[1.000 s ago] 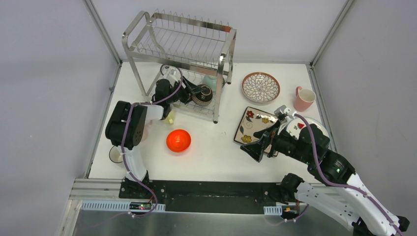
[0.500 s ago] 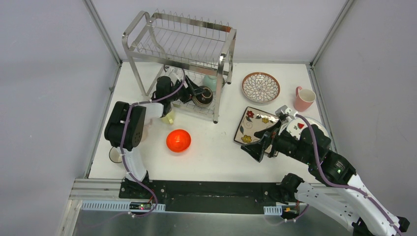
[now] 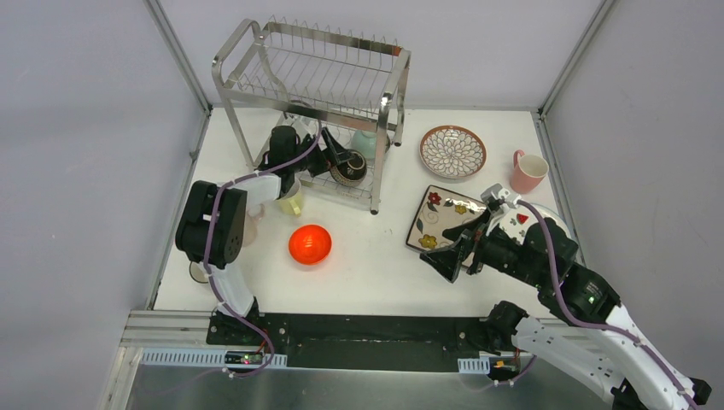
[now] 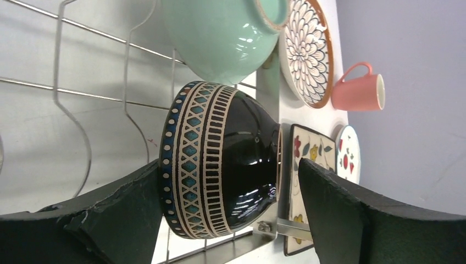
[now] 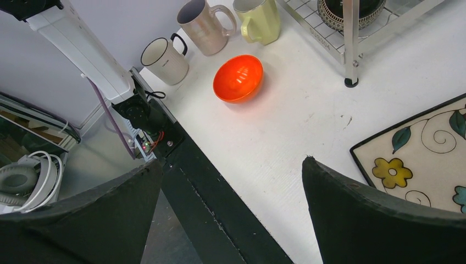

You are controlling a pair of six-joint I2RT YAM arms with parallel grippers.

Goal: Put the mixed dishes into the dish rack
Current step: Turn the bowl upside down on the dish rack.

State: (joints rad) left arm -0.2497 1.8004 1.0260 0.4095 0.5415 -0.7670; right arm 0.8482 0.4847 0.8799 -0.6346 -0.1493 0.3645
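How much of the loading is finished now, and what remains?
Done: the mint-green bowl and the black bowl with a tan patterned band sit on the steel wire dish rack's lower shelf. In hand: nothing; the left gripper is open around the black bowl, the right gripper open near the square floral plate. Left: that plate, the orange bowl, four mugs, the round petal-pattern plate and the white red-marked plate.
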